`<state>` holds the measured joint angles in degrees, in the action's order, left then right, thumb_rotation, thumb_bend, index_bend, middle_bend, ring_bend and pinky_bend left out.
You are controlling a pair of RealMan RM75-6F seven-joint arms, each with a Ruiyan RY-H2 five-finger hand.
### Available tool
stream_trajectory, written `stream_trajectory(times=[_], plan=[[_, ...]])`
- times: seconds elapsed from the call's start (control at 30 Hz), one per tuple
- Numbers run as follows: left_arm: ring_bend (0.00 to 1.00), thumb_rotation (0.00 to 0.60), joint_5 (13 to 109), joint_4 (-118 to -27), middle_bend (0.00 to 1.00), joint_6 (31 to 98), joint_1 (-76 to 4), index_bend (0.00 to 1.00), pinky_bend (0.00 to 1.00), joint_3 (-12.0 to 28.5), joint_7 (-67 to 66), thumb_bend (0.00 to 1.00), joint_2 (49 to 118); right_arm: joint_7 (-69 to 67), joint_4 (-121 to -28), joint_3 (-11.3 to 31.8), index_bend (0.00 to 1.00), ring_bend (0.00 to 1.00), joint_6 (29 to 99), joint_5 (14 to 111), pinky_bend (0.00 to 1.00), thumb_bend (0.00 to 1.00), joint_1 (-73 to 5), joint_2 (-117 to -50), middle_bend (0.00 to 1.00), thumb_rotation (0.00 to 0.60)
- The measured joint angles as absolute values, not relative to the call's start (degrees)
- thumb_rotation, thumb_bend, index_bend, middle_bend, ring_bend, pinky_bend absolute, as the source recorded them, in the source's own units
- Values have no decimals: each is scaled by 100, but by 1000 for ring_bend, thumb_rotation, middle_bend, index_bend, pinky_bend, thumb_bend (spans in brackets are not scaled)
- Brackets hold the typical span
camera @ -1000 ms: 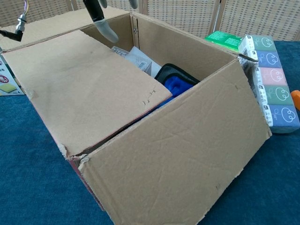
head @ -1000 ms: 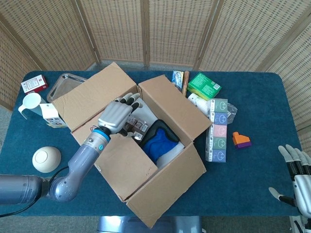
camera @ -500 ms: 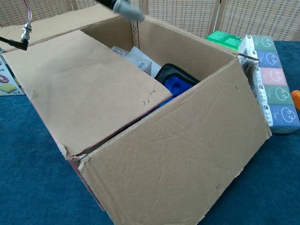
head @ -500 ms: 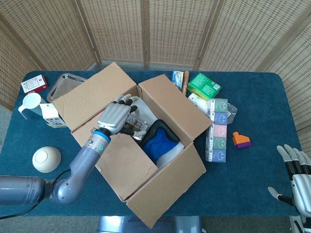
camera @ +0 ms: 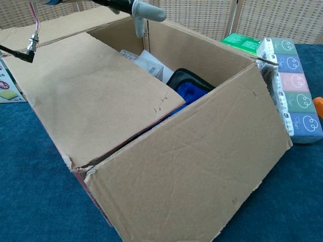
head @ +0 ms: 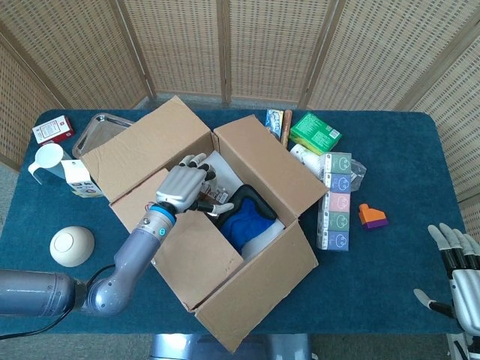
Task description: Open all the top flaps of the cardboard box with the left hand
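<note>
Overhead, left hand point(head: 183, 187), unmarked cardboard box point(head: 259, 279)

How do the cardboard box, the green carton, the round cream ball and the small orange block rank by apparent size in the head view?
Largest to smallest:
1. brown cardboard box
2. green carton
3. round cream ball, close to the carton, so this pair is unsure
4. small orange block

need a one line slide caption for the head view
Left hand hovers over the open cardboard box, one flap still folded inward.
</note>
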<state>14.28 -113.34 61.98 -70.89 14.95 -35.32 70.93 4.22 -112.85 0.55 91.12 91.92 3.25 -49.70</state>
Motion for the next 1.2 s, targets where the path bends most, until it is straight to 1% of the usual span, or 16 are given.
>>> stream_trajectory(times=[0.1, 0.33, 0.4, 0.5, 0.57, 0.97, 1.03, 1.13, 1.2], plan=[[130, 195, 1275, -11341, 291, 6166, -7117, 444, 175, 1481, -3587, 0, 7068, 433, -11291, 51, 0, 0, 9106, 9201, 0, 0, 323, -4969, 0, 600], [135, 197, 1197, -11300, 290, 6076, -7122, 443, 171, 1430, -3568, 0, 7105, 427, -11293, 51, 0, 0, 9125, 9205, 0, 0, 331, -4968, 0, 600], [152, 197, 1187, -11279, 296, 6042, -7128, 439, 191, 1393, -3579, 0, 7146, 417, -11289, 55, 0, 0, 9130, 9196, 0, 0, 332, -4968, 0, 600], [197, 197, 1121, -11256, 330, 6026, -7157, 437, 247, 1375, -3619, 0, 7154, 413, -11285, 58, 0, 0, 9132, 9195, 0, 0, 332, -4967, 0, 600], [211, 196, 1059, -11232, 346, 6013, -7180, 437, 263, 1364, -3652, 0, 7159, 399, -11285, 54, 0, 0, 9131, 9202, 0, 0, 332, -4963, 0, 600], [211, 198, 761, -11210, 342, 5877, -7281, 439, 253, 1324, -3700, 0, 7200, 359, -11274, 58, 0, 0, 9166, 9207, 0, 0, 347, -4951, 0, 600], [229, 197, 643, -11232, 366, 5831, -7311, 449, 252, 1322, -3724, 0, 7154, 358, -11271, 58, 0, 0, 9170, 9207, 0, 0, 350, -4952, 0, 600], [276, 203, 468, -11277, 445, 5777, -7375, 476, 271, 1316, -3792, 0, 7052, 368, -11268, 58, 0, 0, 9163, 9207, 0, 0, 347, -4958, 0, 600], [289, 201, 396, -11323, 480, 5748, -7410, 488, 281, 1329, -3812, 0, 6949, 388, -11269, 55, 0, 0, 9159, 9212, 0, 0, 346, -4962, 0, 600]])
